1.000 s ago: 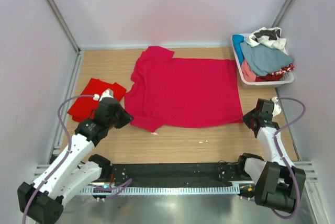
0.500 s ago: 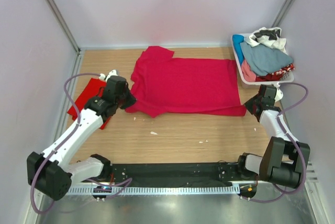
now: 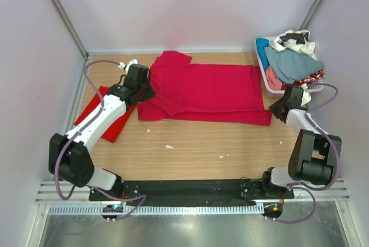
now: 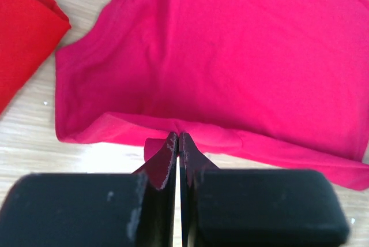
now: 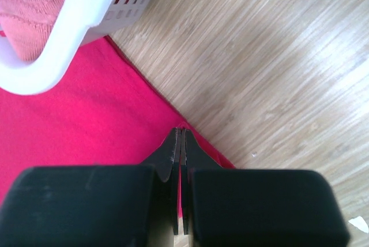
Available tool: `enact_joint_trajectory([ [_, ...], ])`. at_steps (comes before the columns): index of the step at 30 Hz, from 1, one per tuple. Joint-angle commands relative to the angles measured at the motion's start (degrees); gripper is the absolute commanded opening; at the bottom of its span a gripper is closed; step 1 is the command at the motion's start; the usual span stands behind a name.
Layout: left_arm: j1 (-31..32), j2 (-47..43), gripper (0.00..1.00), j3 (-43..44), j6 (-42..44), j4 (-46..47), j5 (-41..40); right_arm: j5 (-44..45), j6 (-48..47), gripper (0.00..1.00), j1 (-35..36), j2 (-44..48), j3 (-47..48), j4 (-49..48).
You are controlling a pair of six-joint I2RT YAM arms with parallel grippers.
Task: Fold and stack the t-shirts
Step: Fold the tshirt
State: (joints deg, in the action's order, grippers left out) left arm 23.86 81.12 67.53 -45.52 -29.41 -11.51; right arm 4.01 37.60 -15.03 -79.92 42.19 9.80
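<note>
Pale wood-grain surface (image 3: 202, 154) between grey walls. Mid-far on it, deep crimson cotton t-shirt (image 3: 213, 88), near hem doubled over. Left end effector (image 4: 176, 137) clamped on the near-left edge, right end effector (image 5: 180, 131) pinching the near-right corner, probably for an even fold. Folded scarlet tee (image 3: 115, 130) at left, likely stack base.

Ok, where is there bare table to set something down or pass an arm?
Widest free patch: the wood table between the crimson t-shirt and the black base rail. A smaller one lies behind the scarlet t-shirt, in the back-left corner. Crowded: beside the laundry basket, where the right gripper pinches the crimson t-shirt.
</note>
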Motion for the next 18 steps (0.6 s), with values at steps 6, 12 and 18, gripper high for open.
enact_joint_trajectory([
  [6,-2.0,6.0,0.0,7.8,4.4,1.3,-2.2,3.1,0.6,0.01,2.1,-3.0,3.5,-3.3],
  [12,-3.2,6.9,0.0,9.1,4.9,1.2,-3.0,6.0,0.0,0.01,4.7,-3.2,5.6,-2.6],
  [18,-4.5,6.7,0.0,9.8,5.4,1.3,-2.7,7.2,-0.2,0.01,5.7,-4.9,8.6,-1.6],
])
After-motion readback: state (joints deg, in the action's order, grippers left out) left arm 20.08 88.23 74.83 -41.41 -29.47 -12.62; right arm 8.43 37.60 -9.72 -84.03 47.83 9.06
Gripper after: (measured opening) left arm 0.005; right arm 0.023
